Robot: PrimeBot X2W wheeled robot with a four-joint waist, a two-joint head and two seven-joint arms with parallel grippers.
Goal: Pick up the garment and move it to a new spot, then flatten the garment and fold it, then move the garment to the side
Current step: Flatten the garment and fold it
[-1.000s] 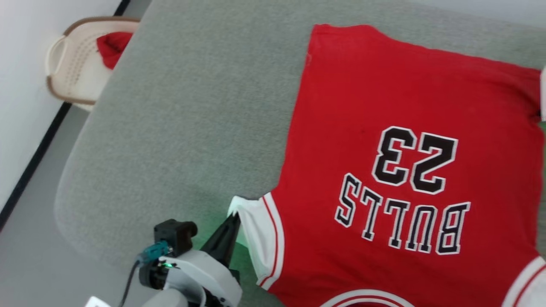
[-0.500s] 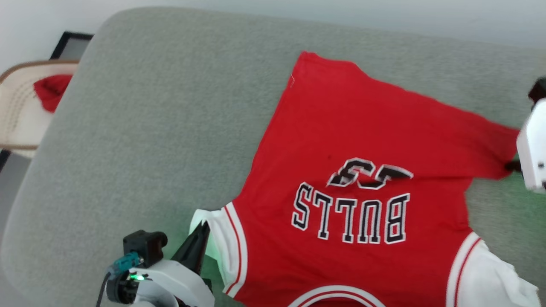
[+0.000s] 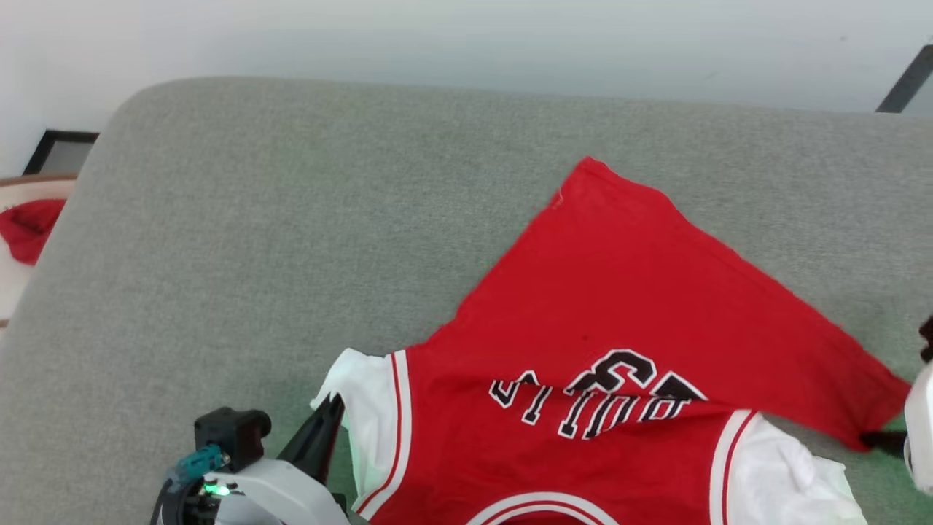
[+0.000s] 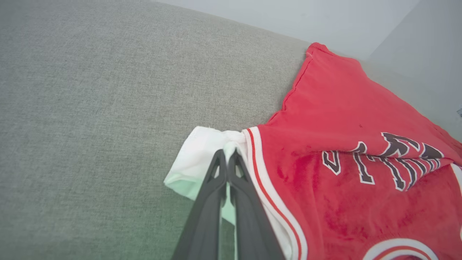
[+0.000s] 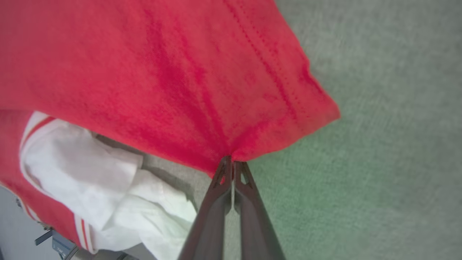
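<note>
- The garment [image 3: 619, 306] lies on a grey cushion [image 3: 291, 219], in the right half of the head view, with the collar end toward the robot.
- Its red body is doubled over. The hem end is folded over low and covers part of the black, white-outlined lettering [image 3: 605, 397] on the chest.
- One hem corner rests on the cushion at the far side. The other hem corner is held down near the cushion at the right edge of the head view.
- The left gripper [image 4: 227, 153] has its two dark fingers pressed together on the left sleeve [image 4: 202, 151], which is white and bunched at the clamping point.
- In the head view the left gripper [image 3: 334, 405] sits at the lower left, just beside the red-and-white striped trim.
- The right gripper [image 5: 231, 160] has its fingers closed on the hem corner, and the red cloth fans out from the pinch point.
- In the head view the right gripper [image 3: 878, 440] is at the right edge, touching the corner it holds.
- The right sleeve [image 5: 90, 173] lies crumpled on the cushion beside the red cloth, on its near side.
- A light basket [image 3: 29, 181] stands beyond the left end of the cushion, holding a plain red cloth [image 3: 25, 230].
- A pale wall [image 3: 437, 36] runs behind the cushion.
</note>
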